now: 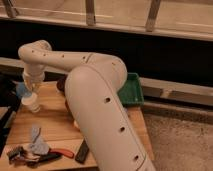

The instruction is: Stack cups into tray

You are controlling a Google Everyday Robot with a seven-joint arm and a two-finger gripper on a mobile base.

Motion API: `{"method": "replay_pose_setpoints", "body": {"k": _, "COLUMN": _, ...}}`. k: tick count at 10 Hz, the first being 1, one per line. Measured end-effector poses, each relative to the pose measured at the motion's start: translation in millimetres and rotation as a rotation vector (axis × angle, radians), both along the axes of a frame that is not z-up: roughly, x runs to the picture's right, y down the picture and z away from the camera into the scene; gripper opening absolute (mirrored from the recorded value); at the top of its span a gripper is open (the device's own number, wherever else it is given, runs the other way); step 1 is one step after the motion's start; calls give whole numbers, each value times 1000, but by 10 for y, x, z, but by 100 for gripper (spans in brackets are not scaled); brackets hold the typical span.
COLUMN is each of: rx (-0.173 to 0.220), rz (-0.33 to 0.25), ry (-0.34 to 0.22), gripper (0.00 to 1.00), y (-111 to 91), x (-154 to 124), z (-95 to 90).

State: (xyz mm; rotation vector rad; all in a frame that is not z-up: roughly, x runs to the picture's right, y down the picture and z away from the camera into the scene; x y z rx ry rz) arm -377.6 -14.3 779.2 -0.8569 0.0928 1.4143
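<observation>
Little of the task looks done. The tray (133, 88) sits at the right edge of the tabletop (55, 120), and the part of it not hidden behind the arm (95, 100) shows no cup inside. The white cup stands well apart from it at the far left of the tabletop. The white cup (31, 103) is upright on the wood, and the blue cup (22, 90) is held in the air just beside it, up and to the left. Whether the two touch I cannot tell. The end effector (31, 86) hangs right at the cups, above the white one and against the blue one. It is holding the blue cup, though I cannot tell whether it is wide or narrow. My reading is that nesting the cups and carrying them across to the tray are both left to do. The arm is a bulky, smooth white shell with rounded joints and small dark holes. The tabletop is pale wood with a plain flat grain. The tray is green, rectangular, hard-looking plastic with raised sides. A dark round bowl (61, 84) peeks out behind the arm. The white cup is tapered and matte, and the blue cup is smaller and light-coloured. Near the front edge lie a limp blue cloth (36, 144), a red-handled tool (62, 153) and a flat black bar (83, 150).
</observation>
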Motion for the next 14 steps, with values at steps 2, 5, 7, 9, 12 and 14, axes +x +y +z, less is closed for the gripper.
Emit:
{"method": "replay_pose_setpoints", "body": {"k": 2, "rx": -31, "rz": -13, "ry": 2, "gripper": 27, "y": 125, "x": -84, "z": 135}}
{"method": "replay_pose_setpoints", "body": {"k": 5, "rx": -68, "rz": -27, "ry": -1, "gripper": 58, "y": 245, "x": -169, "z": 266}}
{"method": "replay_pose_setpoints", "body": {"k": 7, "rx": -80, "rz": -34, "ry": 4, "gripper": 74, "y": 265, "x": -180, "z": 303}}
{"method": "replay_pose_setpoints", "body": {"k": 9, "rx": -86, "rz": -40, "ry": 9, "gripper": 76, "y": 278, "x": -192, "z": 315}}
{"method": "replay_pose_setpoints", "body": {"k": 12, "rx": -88, "rz": -44, "ry": 15, "gripper": 76, "y": 271, "x": -191, "z": 321}}
{"method": "replay_pose_setpoints", "body": {"k": 14, "rx": -87, "rz": -48, "ry": 17, "gripper": 76, "y": 266, "x": -206, "z": 320}}
